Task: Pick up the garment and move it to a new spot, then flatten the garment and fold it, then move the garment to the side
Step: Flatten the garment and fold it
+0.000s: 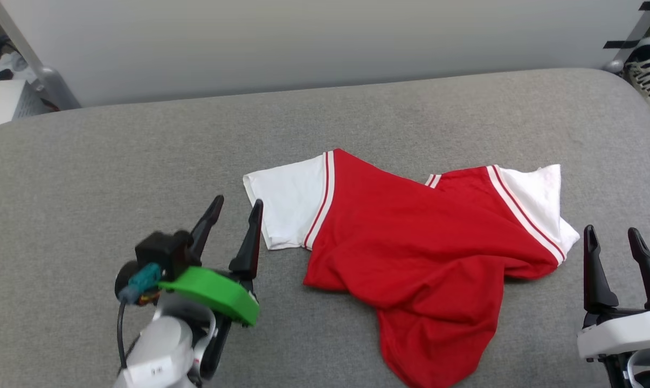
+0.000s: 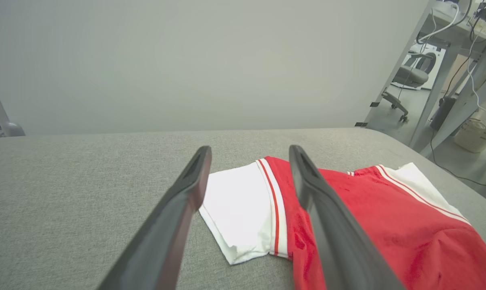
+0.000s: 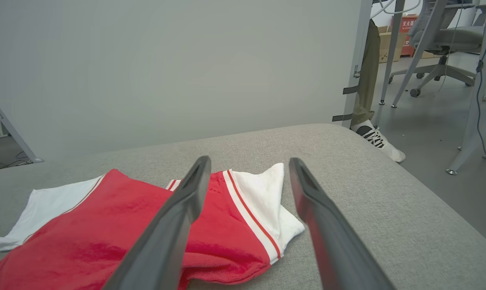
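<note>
In the head view, the garment (image 1: 411, 242) is seen lying on the grey padded surface (image 1: 142, 134), right of the middle and reaching towards the near edge. It is held by neither gripper. The left gripper (image 1: 237, 202) is placed just beside the white sleeve (image 1: 287, 207) on its side, with its fingers spread apart and nothing between them. The right gripper (image 1: 611, 230) is set likewise, open and empty, just beside the other sleeve (image 1: 540, 199). This flanking placement is judged to suit a two-handed grasp near the shoulders, so that the shirt can be lifted and spread. The garment is red-bodied, with white short sleeves and red-and-white striped seams. Its lower body is bunched and twisted towards the near edge, so flattening is judged not yet done. No lettering is shown on the face that lies upward.

In the left wrist view, the parted fingers are pointed low along the surface. The white sleeve and its striped seam are framed between them, and the sleeve's hem is seen slightly curled.

In the right wrist view, the fingers are equally parted. The other sleeve is seen between them, rumpled and raised in a peak, with red cloth folded under beside it. A person's shoe (image 3: 378, 139) is seen on the floor beyond the surface's far corner
</note>
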You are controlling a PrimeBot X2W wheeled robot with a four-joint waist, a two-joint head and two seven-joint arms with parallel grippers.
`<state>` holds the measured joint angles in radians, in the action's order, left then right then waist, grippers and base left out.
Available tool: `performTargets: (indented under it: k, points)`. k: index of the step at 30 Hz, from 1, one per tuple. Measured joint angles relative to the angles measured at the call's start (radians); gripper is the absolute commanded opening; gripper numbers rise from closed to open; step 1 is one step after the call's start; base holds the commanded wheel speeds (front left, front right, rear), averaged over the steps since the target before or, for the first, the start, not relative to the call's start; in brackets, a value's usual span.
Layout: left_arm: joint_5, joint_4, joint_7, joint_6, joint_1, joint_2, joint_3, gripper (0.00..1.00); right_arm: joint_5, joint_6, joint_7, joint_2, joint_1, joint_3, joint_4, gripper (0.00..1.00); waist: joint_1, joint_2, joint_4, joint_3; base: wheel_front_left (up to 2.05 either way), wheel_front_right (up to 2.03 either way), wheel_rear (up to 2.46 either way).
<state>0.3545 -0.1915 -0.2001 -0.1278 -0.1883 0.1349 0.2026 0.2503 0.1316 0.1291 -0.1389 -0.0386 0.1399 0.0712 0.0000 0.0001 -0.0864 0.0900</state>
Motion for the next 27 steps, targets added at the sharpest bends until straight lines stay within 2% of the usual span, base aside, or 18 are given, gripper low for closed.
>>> performTargets:
  k: [6,12,16,20,27]
  points:
    - [0.036,-0.052,0.239,0.0,-0.226,0.071,0.07,1.0,-0.007,0.0,-0.001,0.007,0.006,0.0,0.002,1.0,0.0,0.0,-0.032,0.052,0.0,0.0,0.0]
    - [0.123,-0.16,0.553,0.0,-0.456,0.124,0.179,1.0,-0.01,0.0,0.01,0.014,0.043,-0.013,0.001,1.0,0.0,0.0,-0.066,0.109,0.0,0.0,0.0]
    - [0.163,-0.244,0.751,0.0,-0.561,0.18,0.247,1.0,-0.011,0.0,0.02,0.023,0.063,-0.03,-0.008,1.0,0.0001,0.0,-0.091,0.145,0.0,0.0,0.0]
    - [0.164,-0.327,0.852,0.0,-0.629,0.22,0.267,1.0,-0.011,0.0,0.031,0.029,0.072,-0.046,-0.018,1.0,0.0,-0.0001,-0.115,0.175,0.0,0.0,0.0]
    - [0.116,-0.458,0.88,0.015,-0.697,0.254,0.287,1.0,-0.011,0.0,0.047,0.03,0.103,-0.069,-0.038,1.0,0.0001,0.0,-0.155,0.227,0.0,0.0,0.0]
